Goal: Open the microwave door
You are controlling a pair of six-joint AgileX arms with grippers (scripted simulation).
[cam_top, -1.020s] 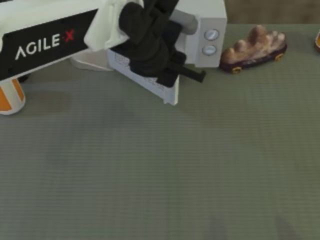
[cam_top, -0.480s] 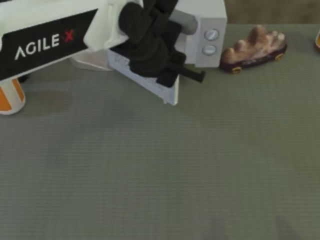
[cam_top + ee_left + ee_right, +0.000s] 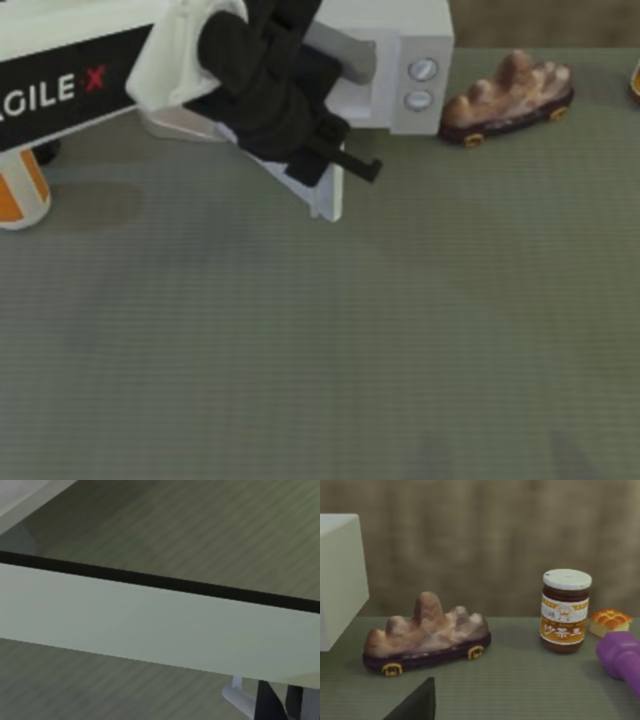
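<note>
1. Nearest the camera side: bare table, wide and unoccupied, so the door has ample room to swing outward.
2. Door: the microwave door stands swung out from the cabinet at an angle, its free edge pointing toward the open table and its hinge side at the top view's left. Judged partly open, with more arc to go.
3. Left gripper: sits at the door's outer end, seemingly hooked on it to draw it round. Whether the fingers are spread or closed cannot be told. The left wrist view shows a pale panel close up, with table around it and dark fingers at lower right.
4. Microwave: far edge of the table, slightly left of centre, knob strip facing forward, cavity exposed beside it.
5. Rockery ornament: just right of the microwave, apart from it and outside the door's arc.
6. Jar, bun and purple object: far right, well clear.
7. Orange-and-white cylinder: far left edge.
8. Right gripper: a dark fingertip shows at the bottom of the right wrist view.
</note>
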